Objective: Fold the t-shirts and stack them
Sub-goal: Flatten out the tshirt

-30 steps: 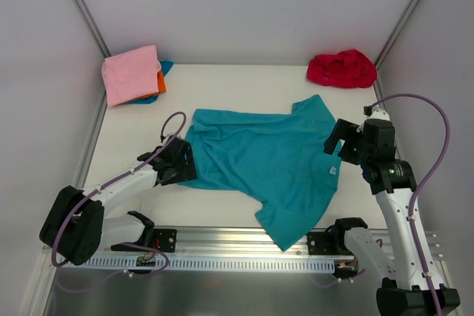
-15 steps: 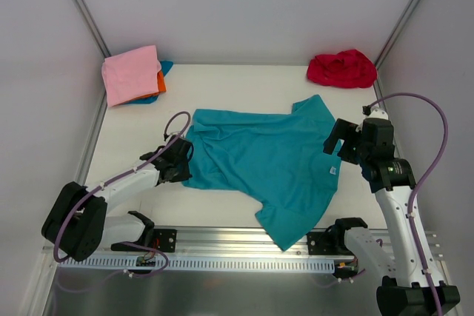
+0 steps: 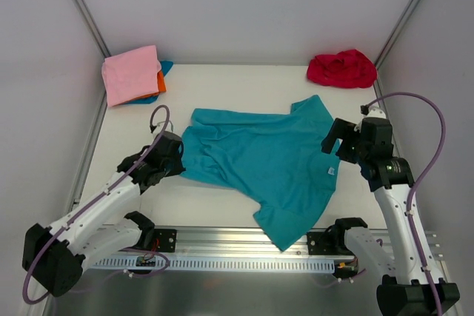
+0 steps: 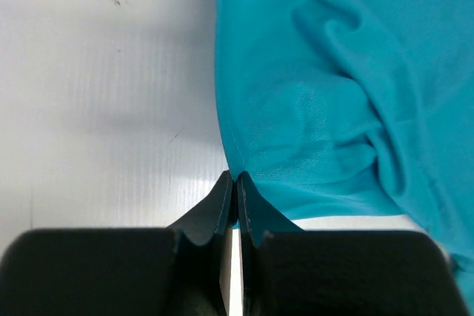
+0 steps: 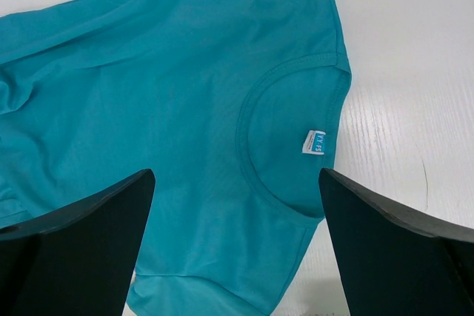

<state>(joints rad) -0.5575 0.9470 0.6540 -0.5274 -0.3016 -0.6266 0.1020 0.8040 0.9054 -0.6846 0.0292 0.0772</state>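
A teal t-shirt [image 3: 266,157] lies spread and creased across the middle of the table, its collar and white neck label [image 5: 313,142] towards the right. My left gripper [image 4: 235,177] is shut on the lower left corner of its hem, the fingertips pinching the cloth [image 4: 296,116] a little above the table; in the top view it sits at the shirt's left edge [image 3: 175,159]. My right gripper [image 5: 235,175] hangs wide open above the collar, touching nothing. A crumpled red t-shirt [image 3: 341,69] lies at the back right. Folded pink [image 3: 131,72], orange [image 3: 160,81] and blue [image 3: 166,67] t-shirts are stacked at the back left.
Grey walls with metal corner posts [image 3: 83,9] close in the white table [image 3: 222,83] on three sides. The arms' mounting rail [image 3: 237,251] runs along the near edge.
My left gripper has closed on the teal shirt's hem corner, and the left arm has shifted a little left with its elbow swung out. The right arm has hardly moved.
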